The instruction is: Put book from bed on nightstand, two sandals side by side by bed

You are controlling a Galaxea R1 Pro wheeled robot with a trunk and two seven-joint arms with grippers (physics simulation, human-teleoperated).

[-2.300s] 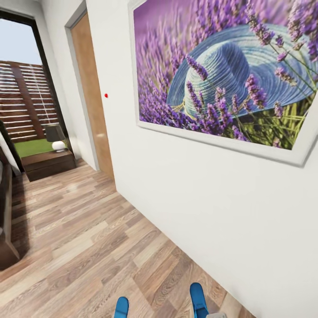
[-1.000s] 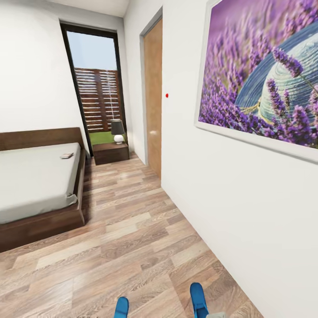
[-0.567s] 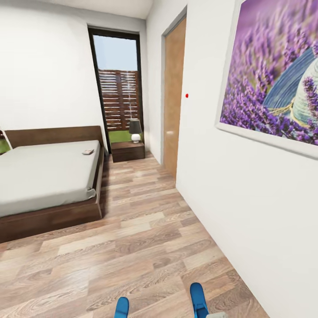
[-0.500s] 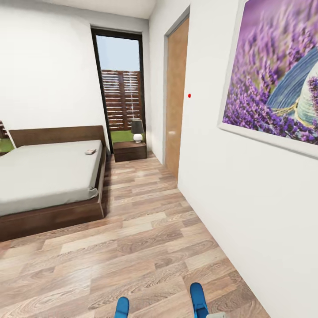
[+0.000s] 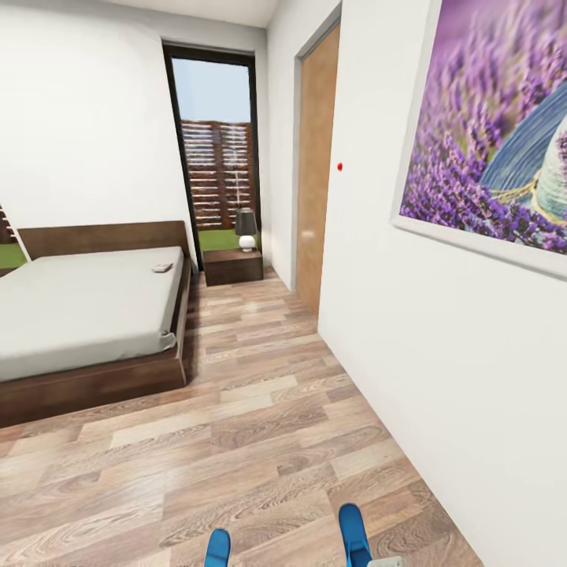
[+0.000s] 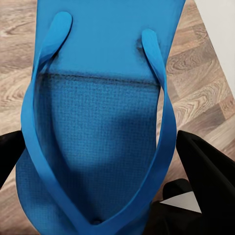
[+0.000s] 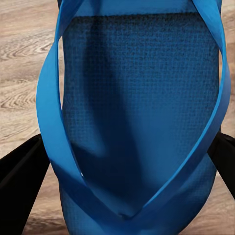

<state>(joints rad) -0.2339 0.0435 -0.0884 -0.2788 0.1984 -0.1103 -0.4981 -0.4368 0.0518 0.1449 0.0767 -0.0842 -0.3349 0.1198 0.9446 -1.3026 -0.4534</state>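
Observation:
The bed [image 5: 79, 307] stands at the left of the head view, off-white mattress on a dark wood base. The book [image 5: 162, 268] lies small and flat near the mattress's far right corner. A brown nightstand [image 5: 233, 266] stands beside the headboard, under the tall window [image 5: 216, 150]. Two blue sandals poke up at the bottom edge, one [image 5: 216, 549] on the left, one [image 5: 353, 535] on the right. My left gripper [image 6: 98, 161] is shut on a blue sandal [image 6: 98, 98]. My right gripper [image 7: 122, 161] is shut on the other blue sandal [image 7: 137, 98].
A white wall with a large lavender picture [image 5: 492, 134] runs close along my right. A wooden door [image 5: 317, 165] is set in it further on. A lamp [image 5: 246, 228] stands on the nightstand. Wood-plank floor [image 5: 252, 409] stretches between bed and wall.
The camera has swung left, bringing the bed, book and window into view, and lately crept slightly forward. Both sandals stay at the same spot at the bottom edge.

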